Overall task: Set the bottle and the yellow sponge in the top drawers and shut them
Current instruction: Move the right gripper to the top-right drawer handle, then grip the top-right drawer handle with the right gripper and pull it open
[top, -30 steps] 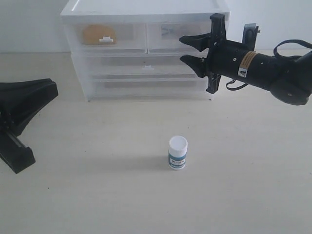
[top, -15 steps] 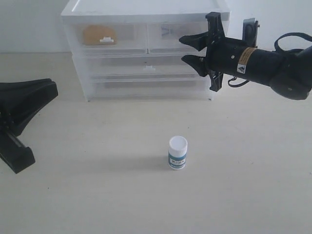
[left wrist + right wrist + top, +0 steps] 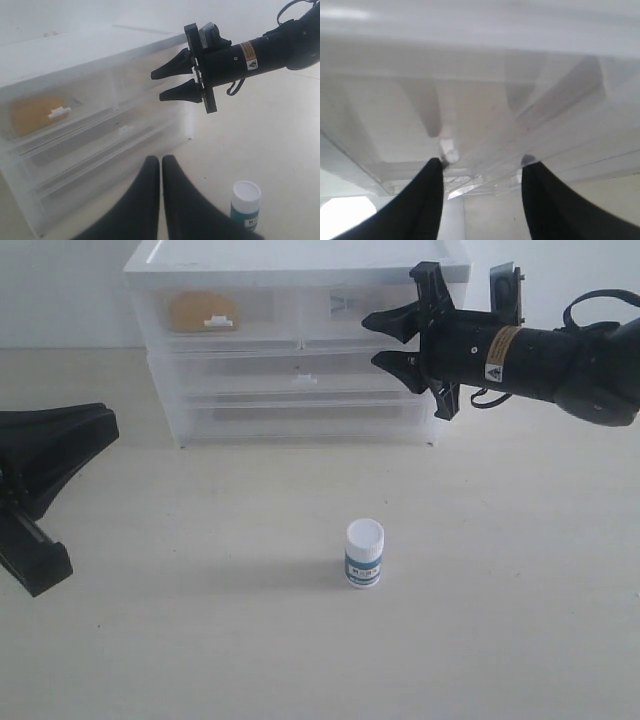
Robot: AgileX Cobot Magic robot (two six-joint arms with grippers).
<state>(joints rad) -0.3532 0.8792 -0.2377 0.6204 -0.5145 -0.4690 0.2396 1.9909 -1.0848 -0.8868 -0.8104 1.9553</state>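
The bottle (image 3: pixel 364 553), white cap and teal label, stands upright on the table in front of the cabinet, and shows in the left wrist view as the bottle (image 3: pixel 246 202). The yellow sponge (image 3: pixel 203 312) lies inside the left of the top drawers (image 3: pixel 215 315); that drawer is shut. My right gripper (image 3: pixel 384 340) is open, its tips up against the right top drawer (image 3: pixel 340 312). In the right wrist view the right gripper (image 3: pixel 482 169) has one fingertip beside a small white handle (image 3: pixel 448 149). The left gripper (image 3: pixel 161 161) is shut and empty, held well above the table's left.
The white-topped cabinet (image 3: pixel 300 260) stands at the back with two full-width drawers (image 3: pixel 300 405) under the small ones. The left arm's black body (image 3: pixel 45 465) is held above the table at the far left. Bare tabletop (image 3: pixel 200 640) surrounds the bottle.
The right gripper has shifted a little left, closer to the right top drawer's front. The bottle and the left arm have not moved.
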